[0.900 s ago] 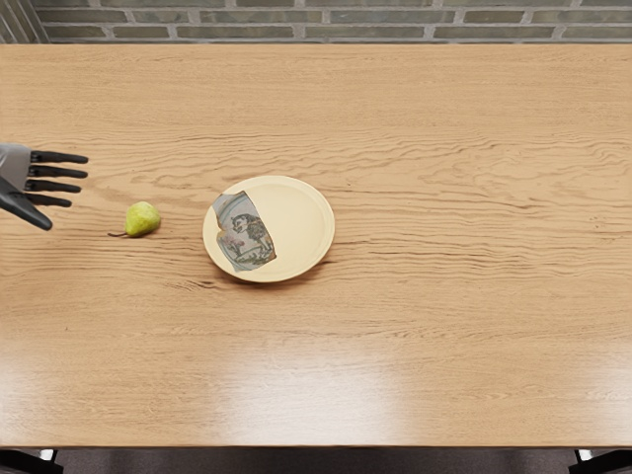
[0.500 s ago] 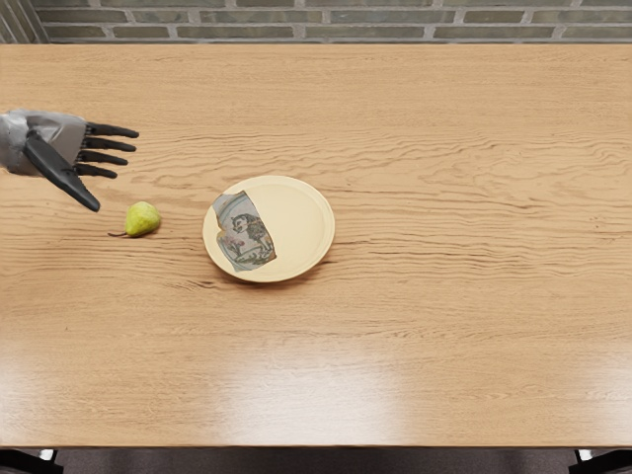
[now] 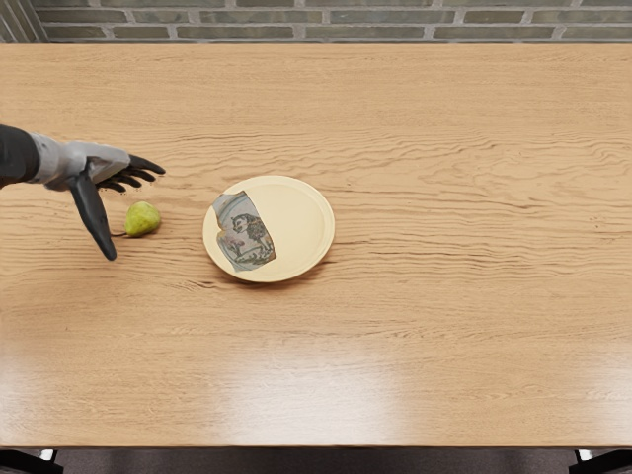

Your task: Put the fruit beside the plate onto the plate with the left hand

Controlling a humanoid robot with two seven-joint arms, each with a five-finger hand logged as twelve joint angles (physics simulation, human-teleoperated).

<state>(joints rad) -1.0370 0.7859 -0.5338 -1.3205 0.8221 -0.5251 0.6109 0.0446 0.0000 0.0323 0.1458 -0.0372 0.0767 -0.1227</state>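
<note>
From my head camera I had the left hand (image 3: 91, 166) over the left part of the table (image 3: 444, 296), its arm coming in from the left edge. The hand was open and held nothing. Its dark fingers (image 3: 138, 170) were loosely spread and pointed to the right. The long thumb (image 3: 96, 217) was swung away from them and pointed down the picture, toward the near edge.

The pear (image 3: 142, 218) lay on the wood in the gap between fingers and thumb. The fingers were just behind it and the thumb was just to its left. I could see bare table between the pear's green body and each of them, so the hand was not gripping it. A thin brown stem stuck out from the pear toward the thumb, but I could not tell whether the two touched.

The plate (image 3: 306, 222) sat to the right of the pear, near it but clear of it, with a strip of wood between them. It was round and pale yellow, and a greyish printed patch (image 3: 243, 232) covered its left side. A brick wall (image 3: 316, 20) ran behind the far edge of the table.
</note>
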